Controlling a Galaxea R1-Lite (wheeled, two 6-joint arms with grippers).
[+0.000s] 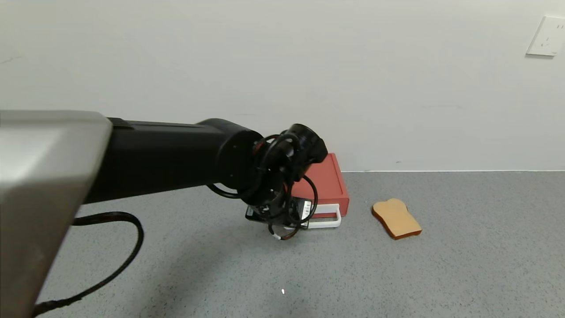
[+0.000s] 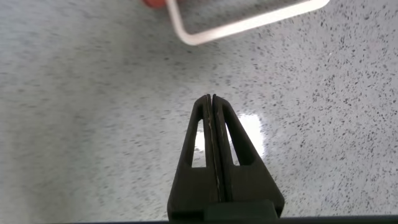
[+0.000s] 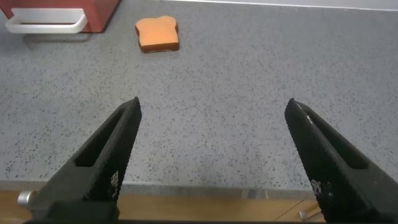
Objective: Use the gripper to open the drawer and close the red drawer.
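Note:
The red drawer [image 1: 327, 179] stands on the grey table by the wall, its white loop handle [image 1: 329, 221] facing me and its tray looking pushed in. My left gripper [image 1: 282, 216], wrapped in black cables, hangs just in front of the handle, covering its left end. In the left wrist view the left gripper [image 2: 211, 98] is shut and empty, pointing down at the table, with the handle [image 2: 242, 25] a short way beyond its tips. My right gripper [image 3: 214, 102] is open and empty near the table's front edge, far from the drawer [image 3: 93, 12].
A tan toast-shaped slice [image 1: 396, 218] lies flat on the table to the right of the drawer; it also shows in the right wrist view [image 3: 158, 33]. A black cable [image 1: 114, 247] loops over the table at the left. The white wall stands close behind the drawer.

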